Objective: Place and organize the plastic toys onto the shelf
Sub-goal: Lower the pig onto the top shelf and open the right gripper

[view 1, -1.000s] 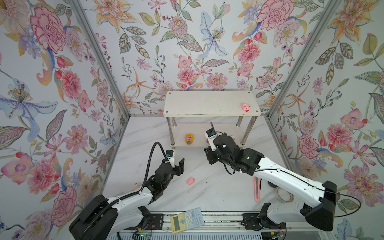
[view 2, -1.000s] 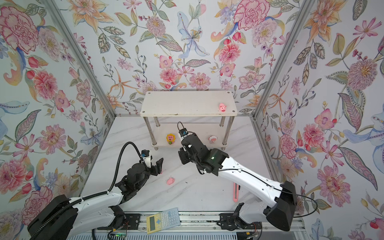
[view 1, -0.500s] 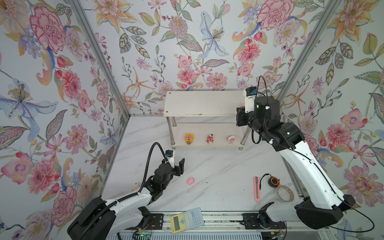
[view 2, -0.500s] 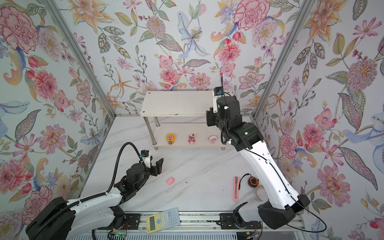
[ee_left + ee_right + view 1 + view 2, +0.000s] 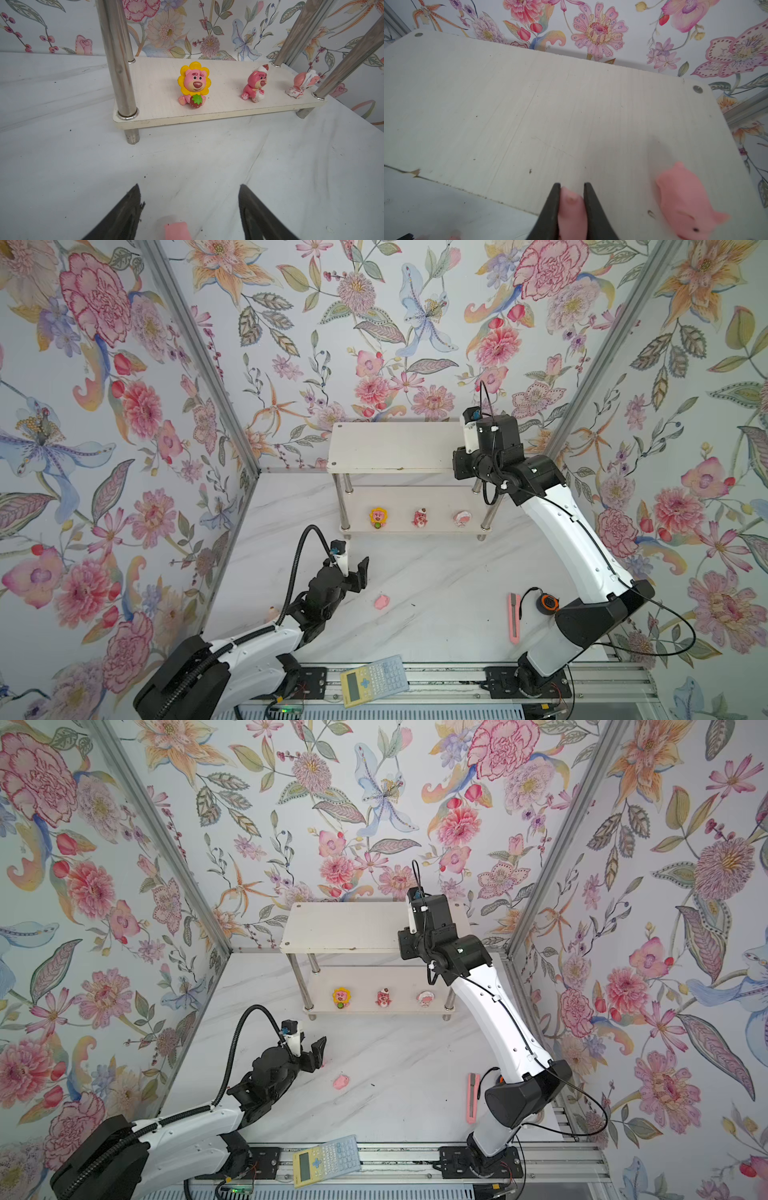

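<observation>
The white shelf stands at the back. Its lower tier carries a yellow-maned toy, a dark pink bear and a round pink-and-white toy. My right gripper hovers over the right end of the top tier, shut on a pink pig. A second pig lies on that tier beside it, hidden by the arm in both top views. My left gripper rests open low over the table, nothing between its fingers. Another pig lies on the table to its right.
A pink utility knife and an orange-and-black tape measure lie on the table by the right arm's base. A yellow-and-grey calculator sits on the front rail. Chrome legs hold the shelf's tiers apart.
My right arm has swung from in front of the lower tier up to the right end of the top tier, with the pig in its jaws. The left arm has stayed put.
</observation>
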